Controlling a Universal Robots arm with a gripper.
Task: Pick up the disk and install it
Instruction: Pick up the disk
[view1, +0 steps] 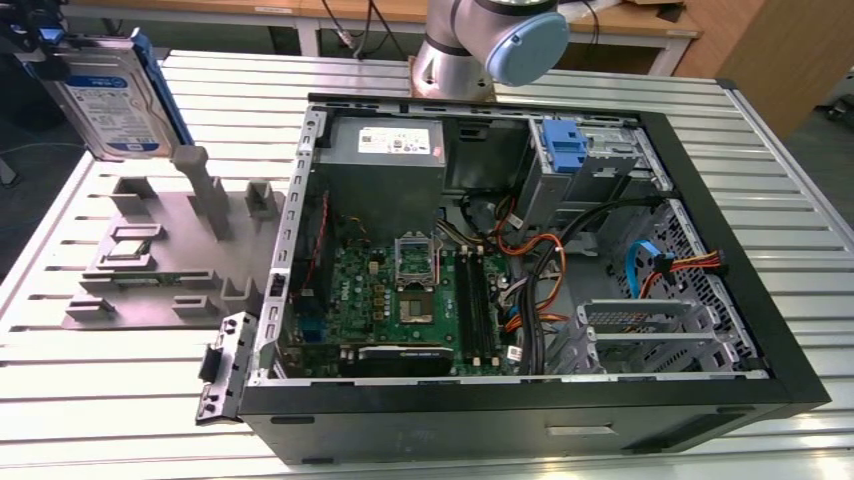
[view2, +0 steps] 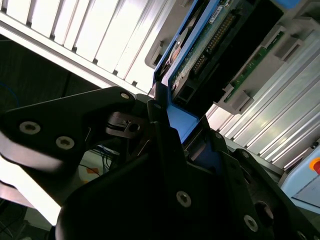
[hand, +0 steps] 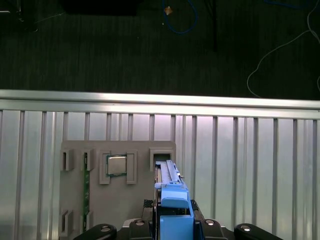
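Gripper clamped on the hard drive at its blue side rails. The drive hangs just below the tool, over the grey parts fixture. My read: rigid, dense, shock-sensitive. The rails are the safe hold, not the connector edge.

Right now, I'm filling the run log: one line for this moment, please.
gripper: shut on disk | disk: aloft over grey fixture | not yet in case

End effector aloft, facing down, clamped on disk.
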